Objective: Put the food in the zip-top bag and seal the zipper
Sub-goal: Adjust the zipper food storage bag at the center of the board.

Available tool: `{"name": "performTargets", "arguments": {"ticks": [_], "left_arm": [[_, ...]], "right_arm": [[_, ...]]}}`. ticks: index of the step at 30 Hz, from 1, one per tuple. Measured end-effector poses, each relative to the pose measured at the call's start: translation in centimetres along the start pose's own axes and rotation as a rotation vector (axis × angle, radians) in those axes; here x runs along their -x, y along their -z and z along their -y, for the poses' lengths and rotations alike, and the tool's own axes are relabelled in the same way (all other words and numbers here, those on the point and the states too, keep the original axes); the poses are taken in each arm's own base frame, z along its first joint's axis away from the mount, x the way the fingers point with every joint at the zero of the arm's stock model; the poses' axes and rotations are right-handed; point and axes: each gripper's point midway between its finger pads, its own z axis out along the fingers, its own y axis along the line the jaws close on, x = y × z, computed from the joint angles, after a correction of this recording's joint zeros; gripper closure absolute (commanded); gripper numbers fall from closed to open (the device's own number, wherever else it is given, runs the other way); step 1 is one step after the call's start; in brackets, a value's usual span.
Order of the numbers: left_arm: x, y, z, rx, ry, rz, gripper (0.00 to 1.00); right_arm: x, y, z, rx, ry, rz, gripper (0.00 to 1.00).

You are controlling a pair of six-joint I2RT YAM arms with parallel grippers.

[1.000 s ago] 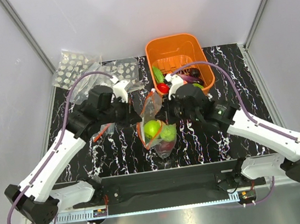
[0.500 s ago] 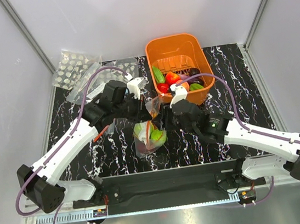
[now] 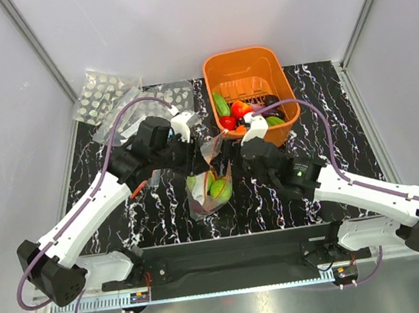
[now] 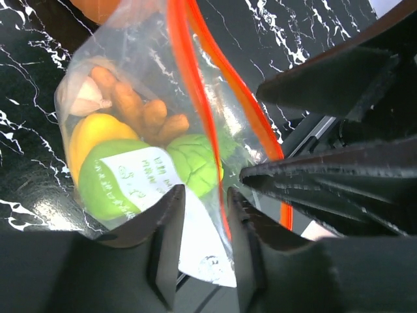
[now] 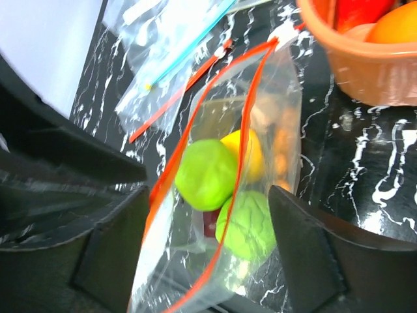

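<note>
The clear zip-top bag (image 3: 208,190) stands slumped on the black marbled table (image 3: 327,110), mouth up, between both grippers. Its red-orange zipper (image 4: 189,85) gapes apart in the right wrist view (image 5: 244,130). Inside lies food: green apples (image 5: 205,173), a yellow piece (image 4: 88,134) and orange pieces (image 4: 140,111). My left gripper (image 4: 203,215) is open, and the bag's rim with the zip strip passes loosely between its fingers. My right gripper (image 5: 210,202) is wide open just above the bag, touching nothing. More food (image 3: 240,108) lies in the orange basket (image 3: 217,64).
The basket stands at the back, right of centre, close behind my right gripper (image 3: 228,152). Spotted bags (image 3: 105,93) lie at the back left. A bag with a blue strip (image 5: 172,55) and another with a red strip (image 5: 169,104) lie left of the clear bag.
Both grippers were shut on the bag's mouth, holding it stretched. They have opened, the right one first. The bag sank and shifted slightly to the left.
</note>
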Motion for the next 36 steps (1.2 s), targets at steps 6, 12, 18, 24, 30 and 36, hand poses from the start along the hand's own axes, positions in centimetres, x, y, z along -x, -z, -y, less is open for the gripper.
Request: {"name": "performTargets", "arguments": {"ticks": [6,12,18,24,30,36], "left_arm": [[-0.5,0.6,0.0,-0.002,-0.007,0.011,0.5],[-0.1,1.8,0.5,-0.01,-0.023,0.05,0.47],[0.1,2.3,0.7,-0.011,-0.035,0.066,0.45],[0.0,2.3,0.8,-0.014,-0.039,0.065,0.42],[-1.3,1.8,2.9,-0.036,-0.109,0.033,0.28],[-2.3,1.4,4.4,-0.029,-0.172,0.021,0.2]], "right_arm": [[0.6,0.0,0.9,-0.053,-0.023,0.035,0.16],[1.4,-0.2,0.5,-0.078,-0.031,0.037,0.17],[0.9,-1.2,0.5,-0.156,-0.023,-0.019,0.17],[-0.6,0.2,3.1,-0.226,-0.015,-0.062,0.49],[-0.3,1.4,3.4,-0.219,-0.022,-0.056,0.83],[-0.2,0.8,2.8,-0.213,-0.009,-0.063,0.97]]}}
